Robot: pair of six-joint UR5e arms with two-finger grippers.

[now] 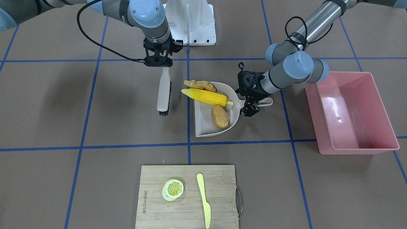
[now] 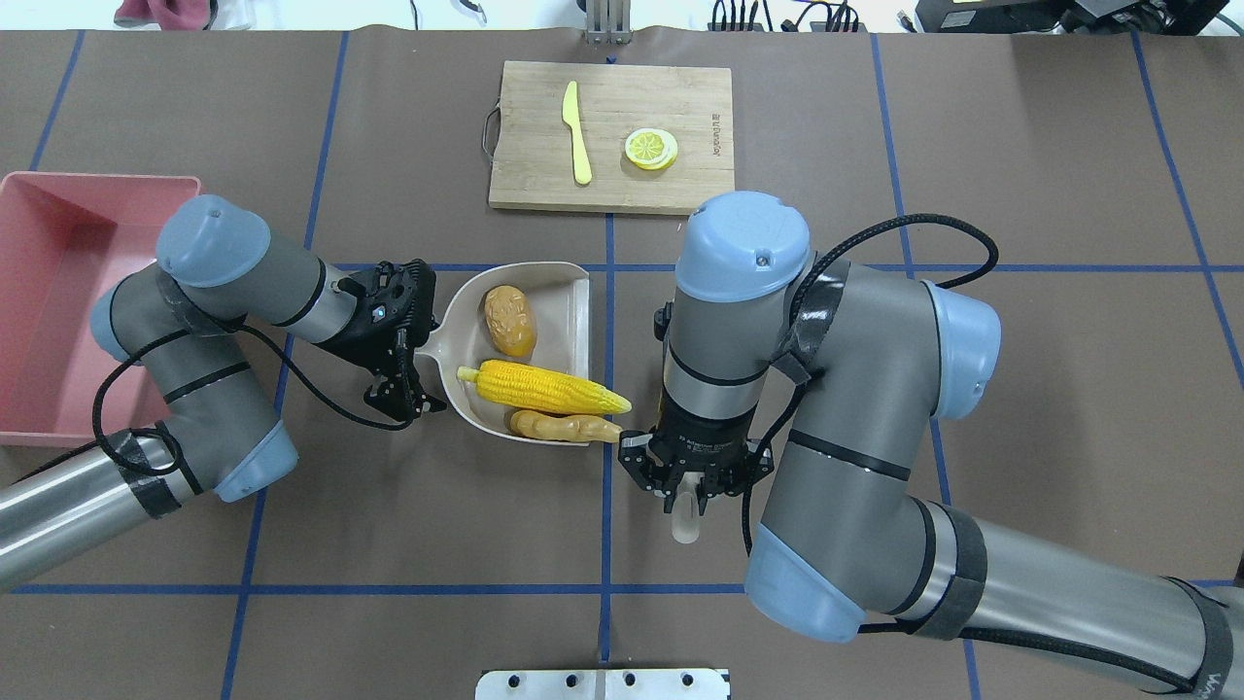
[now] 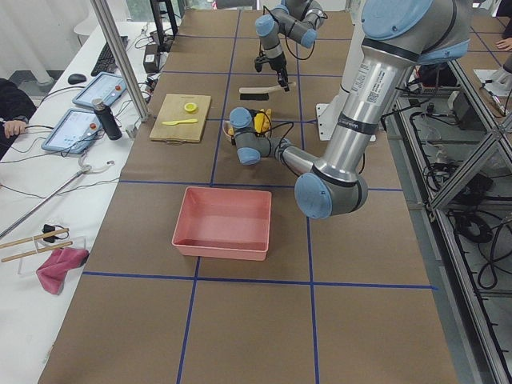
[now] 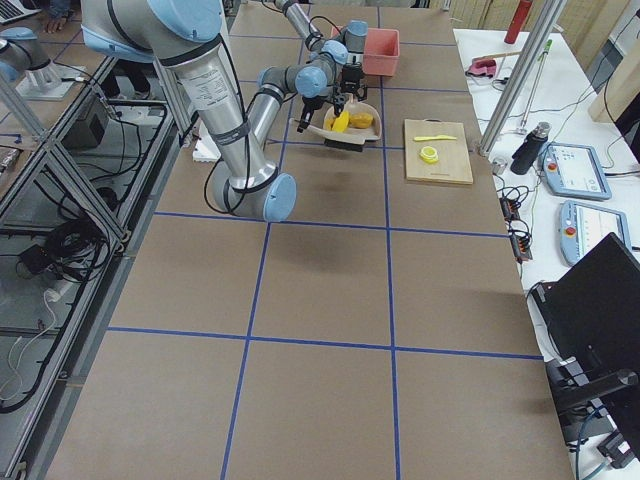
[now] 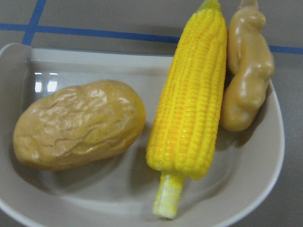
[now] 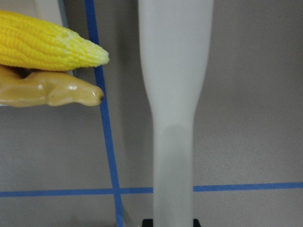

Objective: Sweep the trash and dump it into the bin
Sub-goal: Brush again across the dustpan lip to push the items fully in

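The beige dustpan (image 1: 203, 128) holds the trash: yellow corn cob (image 1: 206, 96), brown potato (image 1: 219, 116) and tan ginger root (image 1: 201, 84). The corn tip and ginger stick out over the pan's open edge. My left gripper (image 1: 252, 103) is open at the dustpan's handle (image 1: 266, 101). The left wrist view shows the potato (image 5: 78, 124), corn (image 5: 194, 109) and ginger (image 5: 246, 71) in the pan. My right gripper (image 1: 160, 65) is shut on a beige brush (image 1: 164, 92), which hangs beside the pan's open edge. The pink bin (image 1: 365, 149) stands empty beyond my left arm.
A wooden cutting board (image 1: 187, 178) with a lemon slice (image 1: 173, 188) and a pale yellow knife (image 1: 203, 198) lies at the table's far side. A white mount plate (image 1: 194, 22) sits by the robot's base. Blue tape lines cross the brown table.
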